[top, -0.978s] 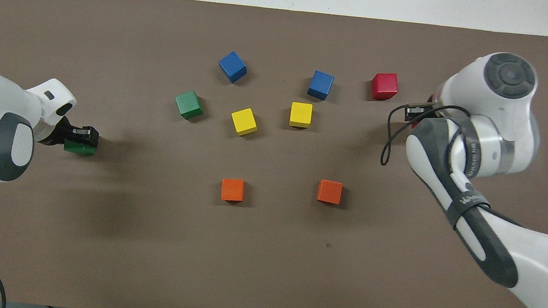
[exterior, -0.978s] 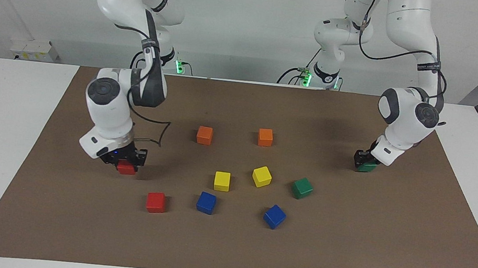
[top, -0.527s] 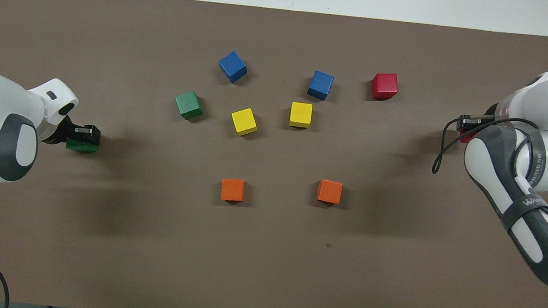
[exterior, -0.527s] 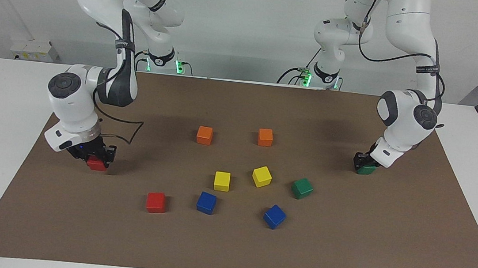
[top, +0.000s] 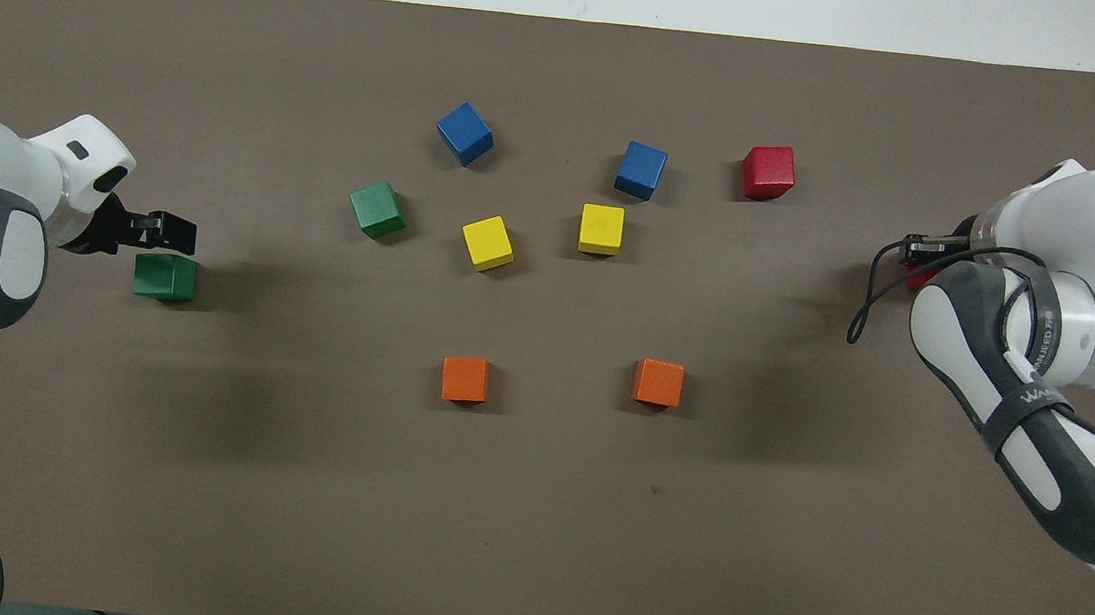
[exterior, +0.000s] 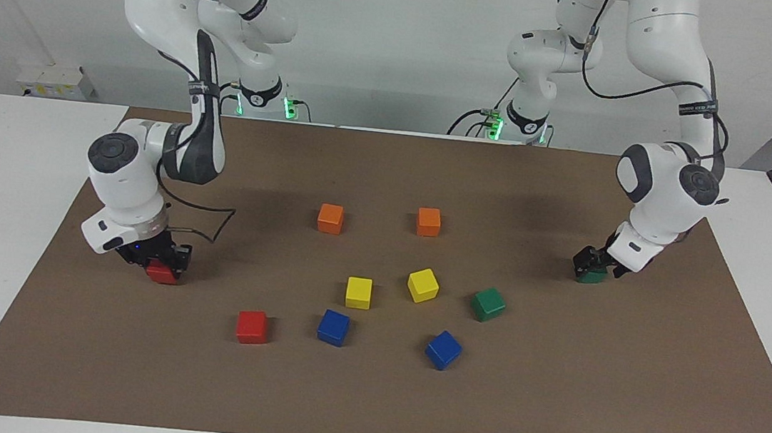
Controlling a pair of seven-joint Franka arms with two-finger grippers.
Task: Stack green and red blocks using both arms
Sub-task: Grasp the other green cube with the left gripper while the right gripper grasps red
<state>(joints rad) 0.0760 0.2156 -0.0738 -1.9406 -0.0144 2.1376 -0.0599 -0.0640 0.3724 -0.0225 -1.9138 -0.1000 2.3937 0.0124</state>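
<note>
A white table (exterior: pixel 26 157) carries a brown mat (exterior: pixel 366 401), and on the mat lie two orange cubes (exterior: pixel 330 218), two yellow cubes (exterior: pixel 358 292), two blue cubes (exterior: pixel 333 327), a free red block (exterior: pixel 251 326) and two green blocks (exterior: pixel 488 304), one toward the left arm's end.

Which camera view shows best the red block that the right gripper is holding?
The facing view: there the held red block shows under the right gripper, low at the mat. In the overhead view the right arm covers almost all of it; only a red sliver shows beside the wrist.
</note>
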